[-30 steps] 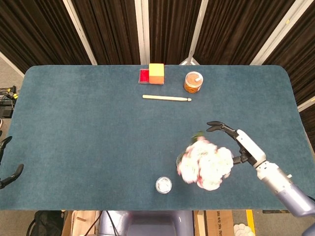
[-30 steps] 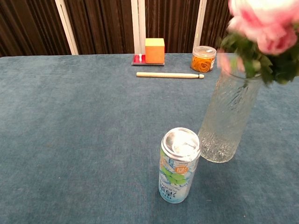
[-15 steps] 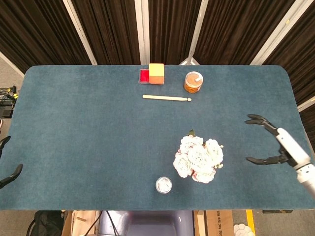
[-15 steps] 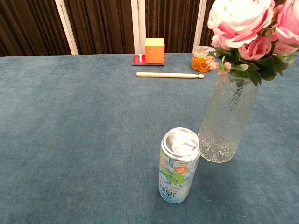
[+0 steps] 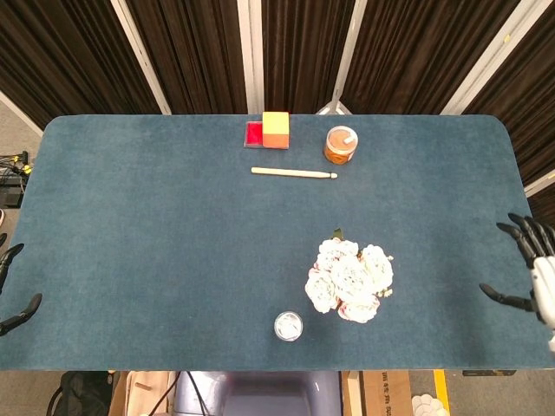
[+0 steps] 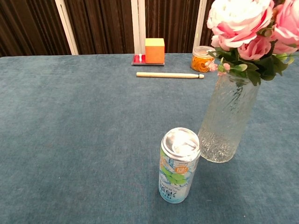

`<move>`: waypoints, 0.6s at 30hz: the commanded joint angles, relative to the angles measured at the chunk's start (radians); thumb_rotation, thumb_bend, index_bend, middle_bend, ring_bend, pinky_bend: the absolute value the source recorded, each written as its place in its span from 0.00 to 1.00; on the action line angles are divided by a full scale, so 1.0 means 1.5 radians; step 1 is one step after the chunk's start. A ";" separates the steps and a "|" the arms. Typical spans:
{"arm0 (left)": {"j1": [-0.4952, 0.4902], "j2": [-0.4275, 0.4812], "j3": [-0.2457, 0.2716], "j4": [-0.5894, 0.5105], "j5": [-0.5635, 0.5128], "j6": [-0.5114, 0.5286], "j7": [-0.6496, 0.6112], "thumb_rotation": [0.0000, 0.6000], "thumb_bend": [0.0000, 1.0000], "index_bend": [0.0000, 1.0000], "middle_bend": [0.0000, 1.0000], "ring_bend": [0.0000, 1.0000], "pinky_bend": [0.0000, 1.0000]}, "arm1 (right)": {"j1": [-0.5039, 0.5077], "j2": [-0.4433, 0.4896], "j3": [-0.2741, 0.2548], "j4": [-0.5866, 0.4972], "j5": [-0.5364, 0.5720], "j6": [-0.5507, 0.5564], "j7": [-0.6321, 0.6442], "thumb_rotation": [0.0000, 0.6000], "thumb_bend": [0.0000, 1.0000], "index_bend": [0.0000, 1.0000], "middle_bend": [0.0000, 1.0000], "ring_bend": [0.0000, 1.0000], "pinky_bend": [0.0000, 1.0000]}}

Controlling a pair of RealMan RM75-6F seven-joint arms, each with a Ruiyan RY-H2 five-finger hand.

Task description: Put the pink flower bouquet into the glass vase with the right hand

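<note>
Pink and white blooms of the flower bouquet [image 6: 252,32] are seen standing upright in the glass vase [image 6: 227,122], stems down inside it, on the blue counter [image 5: 156,225] just beside a drinks can [image 6: 178,165]. The right hand [image 5: 533,276] is held at the counter's right edge, well apart from the bouquet, which lies to its left; its fingers [image 5: 519,231] are spread and nothing is held. Placement is judged complete. Only dark fingertips of the left hand [image 5: 16,286] are shown, apparently empty.
</note>
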 commanded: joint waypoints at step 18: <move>-0.003 0.009 0.002 0.001 -0.006 -0.013 -0.006 1.00 0.32 0.14 0.00 0.00 0.08 | -0.028 -0.115 -0.049 0.057 0.012 0.023 -0.262 1.00 0.13 0.11 0.07 0.04 0.00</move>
